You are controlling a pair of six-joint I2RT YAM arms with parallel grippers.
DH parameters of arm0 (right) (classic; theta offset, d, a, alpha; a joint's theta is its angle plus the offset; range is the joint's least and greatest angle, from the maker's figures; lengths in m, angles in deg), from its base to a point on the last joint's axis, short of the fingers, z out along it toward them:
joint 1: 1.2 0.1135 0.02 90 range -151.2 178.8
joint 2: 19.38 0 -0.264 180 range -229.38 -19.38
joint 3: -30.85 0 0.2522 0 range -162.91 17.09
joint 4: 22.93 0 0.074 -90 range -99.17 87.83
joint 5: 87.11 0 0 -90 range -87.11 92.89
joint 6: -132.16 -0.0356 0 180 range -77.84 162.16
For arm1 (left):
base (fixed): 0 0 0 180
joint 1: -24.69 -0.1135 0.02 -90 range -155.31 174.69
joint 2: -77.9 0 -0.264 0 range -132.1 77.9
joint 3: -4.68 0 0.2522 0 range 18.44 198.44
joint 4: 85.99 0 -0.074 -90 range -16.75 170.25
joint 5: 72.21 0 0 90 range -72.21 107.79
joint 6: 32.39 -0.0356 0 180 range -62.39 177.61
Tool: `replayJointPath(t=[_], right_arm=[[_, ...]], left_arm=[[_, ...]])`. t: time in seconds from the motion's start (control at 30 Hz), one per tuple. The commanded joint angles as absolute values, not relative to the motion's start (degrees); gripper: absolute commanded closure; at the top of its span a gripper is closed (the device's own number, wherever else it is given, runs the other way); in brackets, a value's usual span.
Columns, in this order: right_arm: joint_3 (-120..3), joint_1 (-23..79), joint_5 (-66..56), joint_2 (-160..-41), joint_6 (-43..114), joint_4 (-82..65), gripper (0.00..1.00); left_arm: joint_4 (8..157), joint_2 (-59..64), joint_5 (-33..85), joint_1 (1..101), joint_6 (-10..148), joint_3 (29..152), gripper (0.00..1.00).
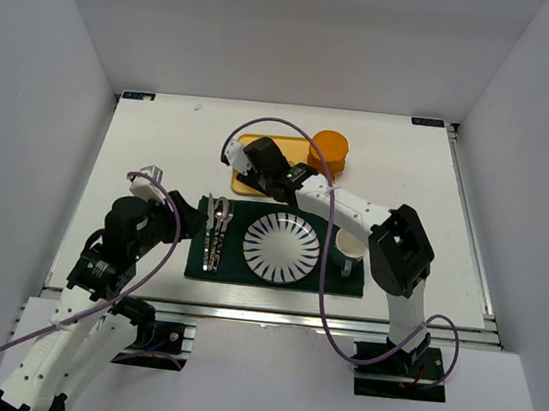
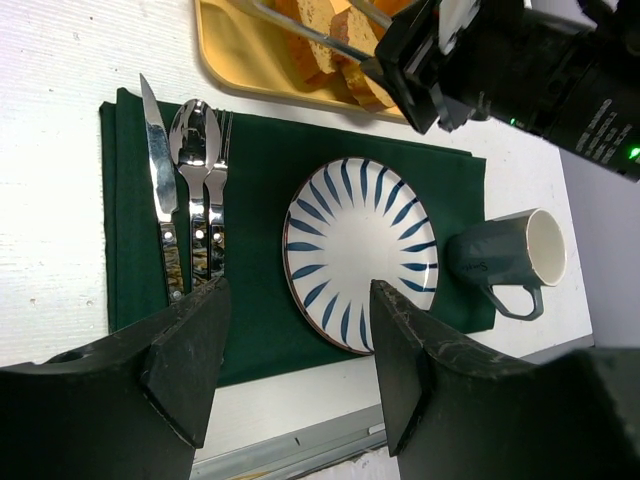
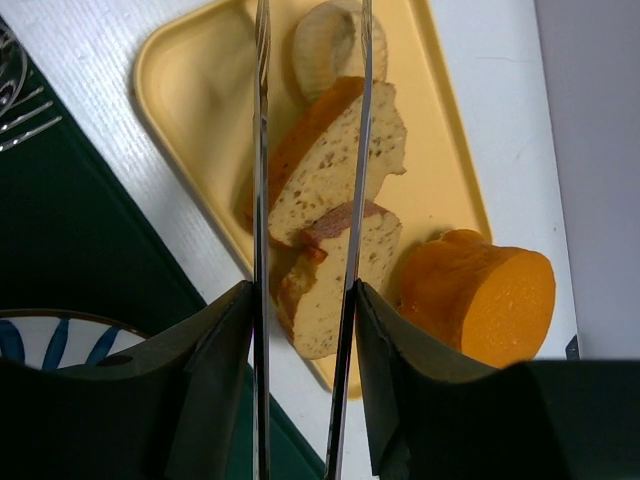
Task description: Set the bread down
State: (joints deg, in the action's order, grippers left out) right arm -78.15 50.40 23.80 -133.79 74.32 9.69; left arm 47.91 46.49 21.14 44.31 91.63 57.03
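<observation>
**Here, tongs frame the bread**

The bread (image 3: 338,45), small, round and pale, lies at the top of the right wrist view, at the tray's (image 3: 200,90) upper end, above two darker slices (image 3: 340,150). It looks light, soft and crumbly, so a gentle pinch across its edges should suit. The right gripper (image 3: 302,300) clasps tongs (image 3: 262,150), whose parted blades flank the bread; whether they touch it cannot be told. The left gripper (image 2: 295,300) is part open and empty beside the cutlery.

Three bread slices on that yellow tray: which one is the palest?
The small round pale-tan slice at the far end of the yellow tray in the right wrist view; the two oblong slices beside it are larger, with brown crusts.
</observation>
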Motion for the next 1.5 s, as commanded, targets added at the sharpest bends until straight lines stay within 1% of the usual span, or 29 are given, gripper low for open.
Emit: replayJointPath(t=[0.0,0.37,0.5,0.53,0.6,0.67,0.7,0.73,0.8,1.17,1.47], right_arm=[[-77.4,51.4,24.6,-133.6,74.6,8.6,0.51],[-76.9,51.4,27.1,-134.8,75.4,7.0,0.54],[-76.5,51.5,27.5,-134.8,75.6,6.5,0.60],[-76.5,51.5,27.5,-134.8,75.6,6.4,0.65],[-76.6,51.5,27.0,-134.5,75.6,6.6,0.69],[-76.7,51.5,26.0,-134.1,75.3,6.7,0.78],[-76.9,51.4,25.7,-133.9,75.2,7.2,0.84],[-76.9,51.4,25.3,-133.6,74.9,7.4,0.94],[-77.3,51.5,23.9,-132.7,74.3,8.0,0.99],[-78.2,50.4,18.2,-125.8,69.6,9.8,1.00],[-79.2,49.2,14.3,-122.9,66.3,11.3,1.00]], left_arm=[[49.0,46.1,20.7,44.3,90.8,57.0,0.32],[49.3,45.6,21.0,44.3,90.6,57.3,0.32],[49.3,45.6,20.8,44.3,90.5,57.3,0.32],[49.2,45.6,20.8,44.3,90.5,57.4,0.32],[49.3,45.6,20.8,44.4,90.5,57.4,0.32],[49.2,45.6,20.8,44.3,90.6,57.4,0.32],[49.1,45.7,20.7,44.3,90.6,57.4,0.32],[49.0,45.7,20.6,44.3,90.7,57.4,0.32],[49.0,46.0,20.6,44.3,90.7,57.5,0.32],[49.2,45.6,20.4,44.3,90.7,57.8,0.32],[49.3,45.1,20.5,44.3,90.8,58.6,0.32]])
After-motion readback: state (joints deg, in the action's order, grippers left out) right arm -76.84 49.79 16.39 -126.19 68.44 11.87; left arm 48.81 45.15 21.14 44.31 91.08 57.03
